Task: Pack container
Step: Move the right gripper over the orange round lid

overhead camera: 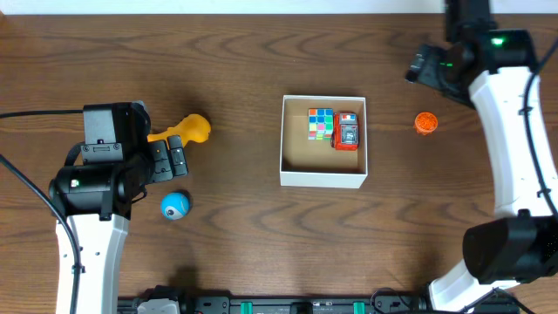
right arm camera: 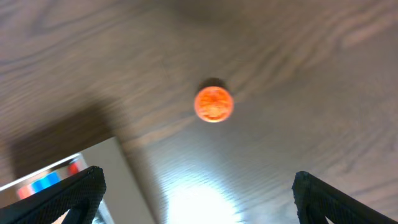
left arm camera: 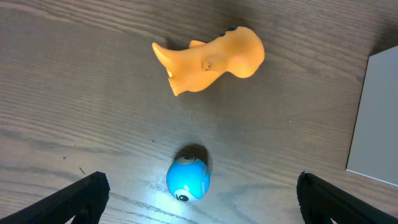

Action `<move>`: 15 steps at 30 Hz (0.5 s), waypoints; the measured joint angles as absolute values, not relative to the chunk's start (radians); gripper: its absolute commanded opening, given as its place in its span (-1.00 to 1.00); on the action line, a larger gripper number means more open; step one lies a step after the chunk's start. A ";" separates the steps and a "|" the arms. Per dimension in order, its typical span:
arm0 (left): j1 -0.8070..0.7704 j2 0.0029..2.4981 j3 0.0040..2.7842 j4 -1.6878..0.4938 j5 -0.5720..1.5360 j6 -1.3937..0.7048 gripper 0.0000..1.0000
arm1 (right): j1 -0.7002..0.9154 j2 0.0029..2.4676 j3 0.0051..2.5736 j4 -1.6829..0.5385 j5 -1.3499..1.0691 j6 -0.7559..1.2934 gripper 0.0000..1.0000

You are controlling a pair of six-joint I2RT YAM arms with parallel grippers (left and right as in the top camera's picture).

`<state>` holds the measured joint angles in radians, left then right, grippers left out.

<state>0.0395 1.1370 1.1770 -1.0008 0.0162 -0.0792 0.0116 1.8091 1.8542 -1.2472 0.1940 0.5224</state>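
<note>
No readable text, label, brand, number or sign shows anywhere.

A small round orange toy (right arm camera: pixel 214 104) sits alone on the brown wooden counter (right arm camera: pixel 311 68), slightly above the middle of the view. The end effector (right arm camera: pixel 198 200) hangs above the counter, its dark fingertips (right arm camera: pixel 74 199) spread wide at the bottom corners with nothing between them. At lower left a corner of the white box (right arm camera: pixel 134 193) shows, with blurred red and blue shapes inside.
</note>
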 measured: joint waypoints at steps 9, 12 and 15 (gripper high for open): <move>0.039 1.137 1.177 -1.005 0.016 -0.079 0.96 | -0.075 1.927 1.822 -1.248 0.164 0.487 0.99; 0.039 1.137 1.177 -1.007 0.016 -0.079 0.96 | -0.075 1.980 1.810 -1.248 0.156 0.478 0.99; 0.039 1.137 1.177 -1.007 0.016 -0.079 0.96 | -0.075 2.040 1.797 -1.243 0.149 0.470 0.99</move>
